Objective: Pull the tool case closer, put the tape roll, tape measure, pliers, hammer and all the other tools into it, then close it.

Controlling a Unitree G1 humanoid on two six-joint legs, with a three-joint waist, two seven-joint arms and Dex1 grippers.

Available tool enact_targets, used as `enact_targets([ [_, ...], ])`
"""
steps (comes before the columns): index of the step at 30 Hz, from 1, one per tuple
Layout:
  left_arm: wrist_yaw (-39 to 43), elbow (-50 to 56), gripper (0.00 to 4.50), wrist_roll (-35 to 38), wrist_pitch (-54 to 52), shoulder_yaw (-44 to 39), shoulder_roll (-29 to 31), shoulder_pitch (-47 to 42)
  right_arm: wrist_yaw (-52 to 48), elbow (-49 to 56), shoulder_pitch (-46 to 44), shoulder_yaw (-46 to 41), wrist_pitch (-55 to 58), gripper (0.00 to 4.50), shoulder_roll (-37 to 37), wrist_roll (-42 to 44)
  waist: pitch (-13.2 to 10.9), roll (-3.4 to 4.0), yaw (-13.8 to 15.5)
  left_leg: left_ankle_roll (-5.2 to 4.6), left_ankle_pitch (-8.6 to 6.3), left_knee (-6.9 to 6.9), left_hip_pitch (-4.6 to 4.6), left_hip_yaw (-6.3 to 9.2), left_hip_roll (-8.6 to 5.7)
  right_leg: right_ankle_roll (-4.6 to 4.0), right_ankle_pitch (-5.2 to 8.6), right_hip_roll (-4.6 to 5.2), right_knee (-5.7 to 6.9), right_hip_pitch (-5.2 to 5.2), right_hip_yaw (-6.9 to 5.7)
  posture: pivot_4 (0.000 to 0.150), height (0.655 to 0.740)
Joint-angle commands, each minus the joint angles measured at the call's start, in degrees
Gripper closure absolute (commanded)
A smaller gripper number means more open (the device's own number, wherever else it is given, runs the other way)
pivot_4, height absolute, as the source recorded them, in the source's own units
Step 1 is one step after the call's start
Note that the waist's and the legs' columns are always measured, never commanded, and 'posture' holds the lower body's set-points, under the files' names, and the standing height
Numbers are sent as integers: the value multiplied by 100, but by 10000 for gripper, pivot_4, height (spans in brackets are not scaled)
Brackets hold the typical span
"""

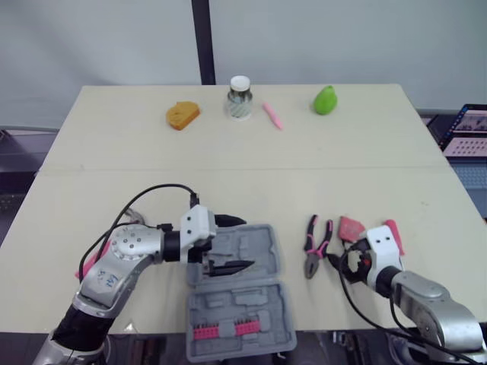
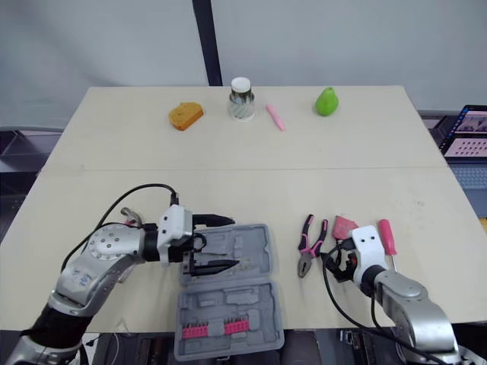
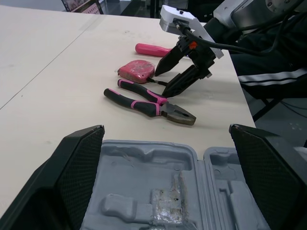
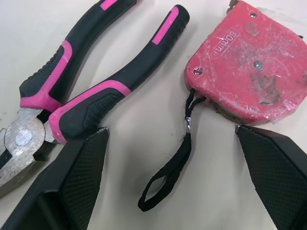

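Now: left end effector (image 1: pixel 240 243), 2 fingers wide apart, holding nothing, poised over far half of open tool case (image 1: pixel 240 304). Case sits at near edge of tabletop (image 1: pixel 228 175). Right end effector (image 3: pixel 161 84), fingers apart, tape measure (image 1: pixel 351 226) strap between them, pliers (image 1: pixel 313 247) just beside. Broad tabletop stretch separates tools from jar (image 1: pixel 240 97) at far edge.

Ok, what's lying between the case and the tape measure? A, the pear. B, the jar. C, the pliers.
C: the pliers lie between the open case and the red tape measure.
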State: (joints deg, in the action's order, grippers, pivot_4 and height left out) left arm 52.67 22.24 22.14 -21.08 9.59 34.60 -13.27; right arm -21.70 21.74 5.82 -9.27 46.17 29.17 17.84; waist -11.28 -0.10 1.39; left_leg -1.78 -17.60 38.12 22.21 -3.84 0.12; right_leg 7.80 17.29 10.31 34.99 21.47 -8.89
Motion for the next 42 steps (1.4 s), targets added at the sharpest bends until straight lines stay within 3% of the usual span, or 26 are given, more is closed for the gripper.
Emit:
enact_targets([
  [1,-18,137,0,-3,15,-9,-34,-92,151,-110,-16,-41,-49,5160,-80,-101,0,0,-1,0,0,0,0,0,0,0,0,0,0,0,0,1500,7400],
  [4,-31,114,0,-6,13,-4,-60,-120,172,-174,-59,-51,-62,17581,-123,-140,1,-1,-3,0,0,1,0,0,0,0,0,0,1,0,0,1500,7400],
  [8,-21,84,0,-13,25,19,-93,-140,228,-306,-95,-76,-120,37039,-156,-204,1,-1,-2,0,0,1,0,0,-1,0,0,-1,0,0,0,1500,7400],
  [9,-15,77,0,-14,29,20,-99,-143,225,-319,-99,-74,-130,43836,-156,-213,1,-1,-1,0,0,1,0,0,0,0,0,-1,0,-1,0,1500,7400],
  [19,81,-32,0,-46,134,40,-67,-79,127,-331,-58,-122,-116,43836,-74,-170,3,-4,-1,0,0,3,-1,0,0,0,0,0,0,-2,0,1500,7400],
  [26,523,-203,0,-325,571,176,261,256,-194,92,273,-244,207,43836,239,106,3,-4,16,0,0,1,0,2,0,0,0,0,-2,-2,-1,1500,7400],
  [32,790,-228,0,-436,803,246,438,540,-401,710,1039,-470,512,43836,458,364,3,-4,23,-3,0,2,1,5,9,0,0,3,-3,-4,-1,1500,7400],
  [42,1011,-119,0,-428,859,315,509,805,-231,1716,2059,-527,852,43836,192,633,3,-4,16,-2,-1,0,1,6,15,0,0,2,-5,-3,0,1500,7400],
])
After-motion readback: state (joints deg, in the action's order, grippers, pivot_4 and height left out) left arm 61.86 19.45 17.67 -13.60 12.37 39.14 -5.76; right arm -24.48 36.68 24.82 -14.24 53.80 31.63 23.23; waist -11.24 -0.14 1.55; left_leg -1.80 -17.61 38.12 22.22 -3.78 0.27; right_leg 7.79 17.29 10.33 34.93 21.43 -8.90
